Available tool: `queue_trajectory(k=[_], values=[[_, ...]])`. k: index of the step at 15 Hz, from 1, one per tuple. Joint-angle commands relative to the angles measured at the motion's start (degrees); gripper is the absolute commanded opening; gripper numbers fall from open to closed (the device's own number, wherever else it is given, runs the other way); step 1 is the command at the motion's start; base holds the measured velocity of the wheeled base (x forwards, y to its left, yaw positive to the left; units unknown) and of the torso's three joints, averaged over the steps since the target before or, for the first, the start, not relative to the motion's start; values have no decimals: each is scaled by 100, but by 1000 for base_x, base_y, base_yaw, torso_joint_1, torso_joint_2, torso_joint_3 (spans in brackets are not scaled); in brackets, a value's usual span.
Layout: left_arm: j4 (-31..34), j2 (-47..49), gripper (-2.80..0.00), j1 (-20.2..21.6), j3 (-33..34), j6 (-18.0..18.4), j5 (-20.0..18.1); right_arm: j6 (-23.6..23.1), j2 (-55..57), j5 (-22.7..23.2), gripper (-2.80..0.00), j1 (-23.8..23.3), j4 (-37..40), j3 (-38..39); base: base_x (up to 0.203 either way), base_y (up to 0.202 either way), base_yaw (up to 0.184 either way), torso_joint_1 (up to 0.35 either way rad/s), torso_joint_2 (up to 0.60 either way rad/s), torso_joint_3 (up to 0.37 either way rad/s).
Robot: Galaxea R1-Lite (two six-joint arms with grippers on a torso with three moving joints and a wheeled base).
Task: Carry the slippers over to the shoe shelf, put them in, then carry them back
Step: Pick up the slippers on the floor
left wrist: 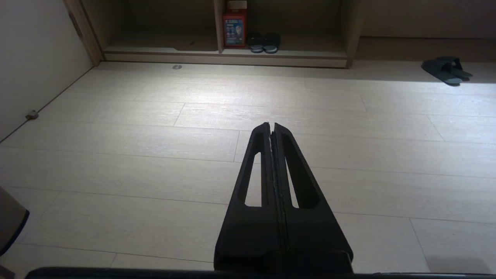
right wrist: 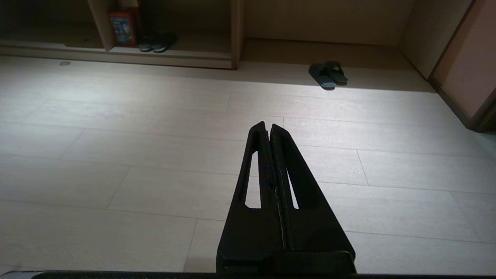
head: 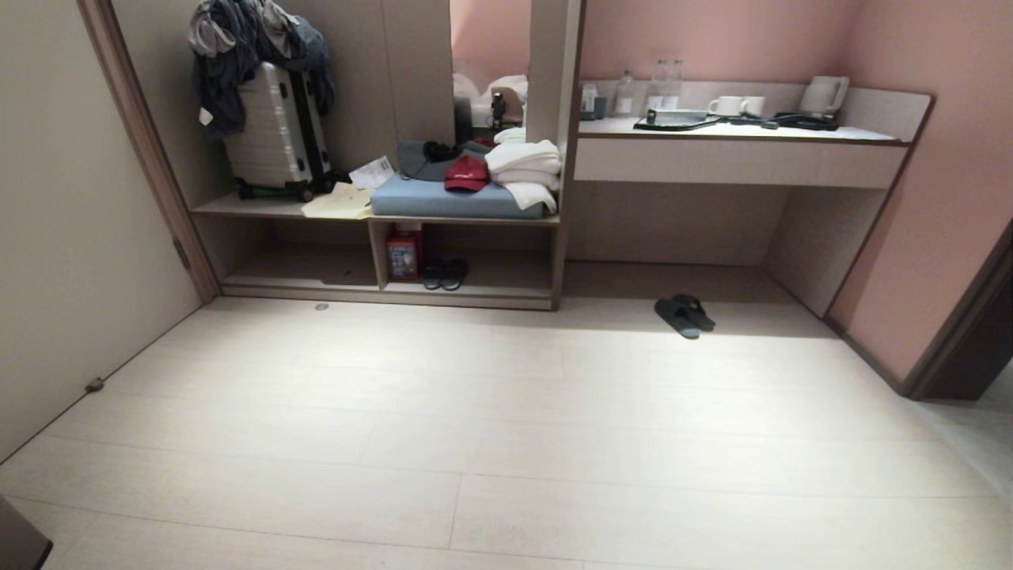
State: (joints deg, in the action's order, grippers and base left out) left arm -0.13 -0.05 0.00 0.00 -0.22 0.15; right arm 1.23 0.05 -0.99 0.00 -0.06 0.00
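slippers (head: 684, 315): dark open-toe pair, side by side and touching, flat on the floor (head: 506, 443) at the front edge of the recess under the tabletop (head: 736, 131), far right of scene; also seen in both wrist views (left wrist: 446, 69) (right wrist: 328, 73)
shoe shelf (head: 467, 294): low beige cubby, far centre-left, split by a vertical divider; slippers are not in it, they lie just right of its right end panel
other shoes (head: 445, 274): dark open pair with pale soles in the right compartment, beside a red box (head: 403, 253) at the divider
top of shelf: suitcase (head: 277, 134) with clothes draped on it at left, blue cushion (head: 455, 202), red cap (head: 466, 172), folded white towels (head: 526, 166)
tabletop items: cups, bottles, kettle, far right
left end effector (left wrist: 271, 124): fingers pressed together, holding nothing, over bare floor, well apart from slippers
right end effector (right wrist: 267, 124): fingers together, empty, over bare floor, well apart from slippers
arms: neither shows in head view
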Motion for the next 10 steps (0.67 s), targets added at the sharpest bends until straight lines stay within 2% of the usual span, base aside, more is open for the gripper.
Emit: queue_trajectory(k=[1,9,10], values=[[-4,5,-280,0,0,-4,3,0,4,-7,-280,0,-2,0,0,0,0,0,0,0],[-4,5,-280,0,0,-4,3,0,4,2,-280,0,-2,0,0,0,0,0,0,0],[-4,5,-280,9,0,-4,3,0,4,-7,-280,0,-2,0,124,0,-1,-3,-1,7]])
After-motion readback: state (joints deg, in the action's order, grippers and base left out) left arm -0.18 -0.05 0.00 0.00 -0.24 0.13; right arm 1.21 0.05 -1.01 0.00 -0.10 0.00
